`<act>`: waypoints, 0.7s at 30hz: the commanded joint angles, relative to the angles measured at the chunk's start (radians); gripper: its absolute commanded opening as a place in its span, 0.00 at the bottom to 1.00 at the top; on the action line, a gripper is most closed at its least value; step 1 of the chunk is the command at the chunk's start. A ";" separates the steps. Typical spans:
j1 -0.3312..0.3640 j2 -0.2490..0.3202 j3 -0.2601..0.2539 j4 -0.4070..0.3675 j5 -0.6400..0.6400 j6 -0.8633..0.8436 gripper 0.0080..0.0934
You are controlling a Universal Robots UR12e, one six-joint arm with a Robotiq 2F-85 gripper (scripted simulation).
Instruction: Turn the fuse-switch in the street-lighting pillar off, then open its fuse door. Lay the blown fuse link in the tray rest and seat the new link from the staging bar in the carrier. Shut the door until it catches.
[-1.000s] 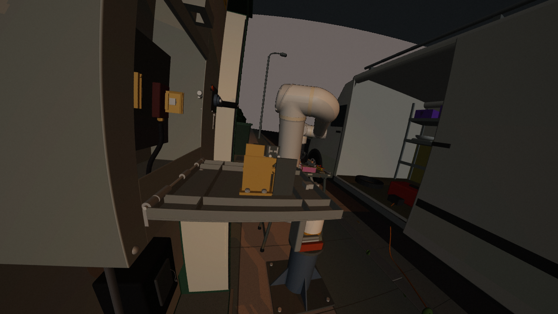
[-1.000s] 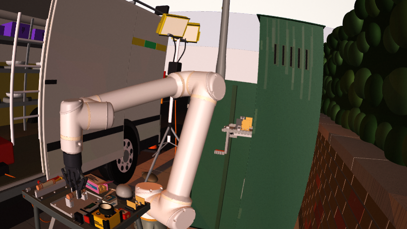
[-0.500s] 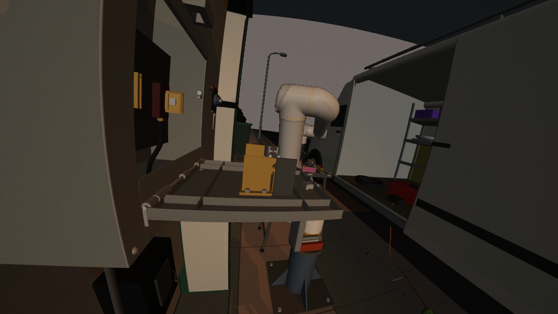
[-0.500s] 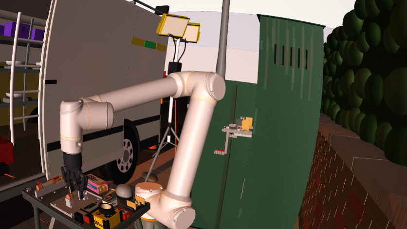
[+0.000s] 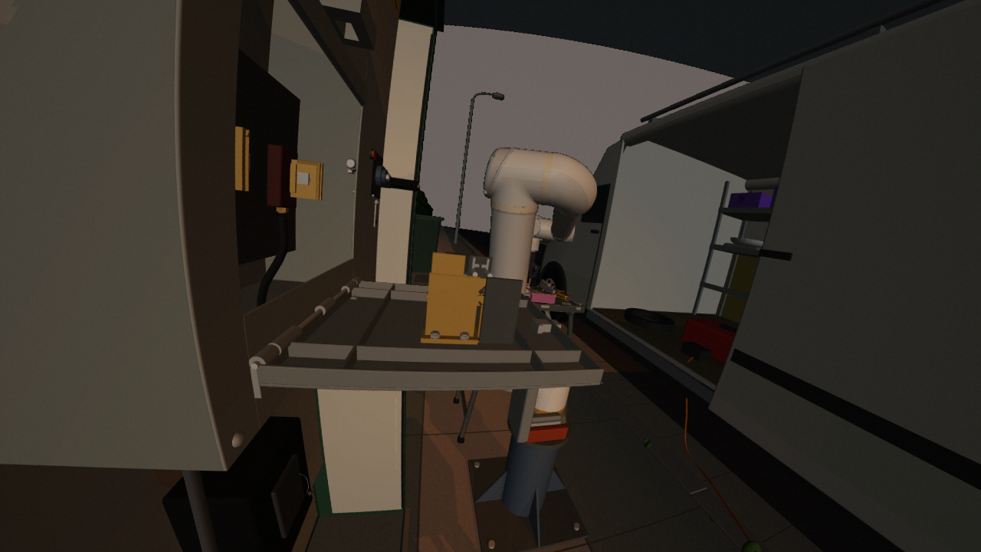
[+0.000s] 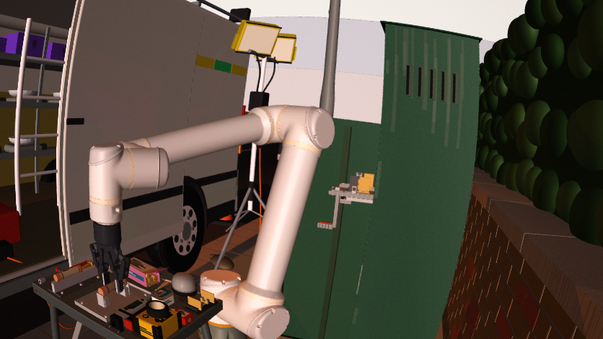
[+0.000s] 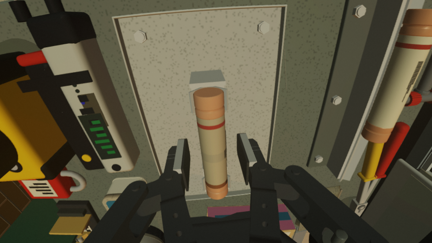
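Note:
My gripper [image 7: 212, 160] is open and holds nothing. It hangs over the work table [image 6: 126, 301], straddling a fuse link [image 7: 211, 142] that lies in the tray rest [image 7: 201, 99]. That link is a cream cylinder with copper caps and a red band. A second fuse link [image 7: 395, 78] lies on the staging bar [image 7: 350, 90] to the right. At the green pillar [image 6: 400, 189] the fuse door [image 5: 425, 336] hangs open and level. The yellow carrier [image 5: 453, 302] stands on it.
The van [image 6: 139, 126] stands behind the table with its side open. On the table lie a yellow meter [image 7: 27, 121], a white tester [image 7: 84, 99], a red padlock [image 7: 51, 184] and a pair of pliers. A work light on a tripod [image 6: 257, 126] stands beside the pillar.

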 commanded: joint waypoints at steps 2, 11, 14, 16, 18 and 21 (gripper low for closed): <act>0.000 -0.002 -0.008 0.007 0.000 0.000 0.47; 0.000 -0.009 -0.050 0.056 0.000 0.000 0.47; 0.000 -0.011 -0.066 0.074 0.000 0.000 0.47; 0.000 -0.013 -0.076 0.086 0.000 0.000 0.47; 0.000 -0.014 -0.085 0.096 0.000 0.000 0.47; 0.000 -0.015 -0.097 0.110 0.000 0.000 0.47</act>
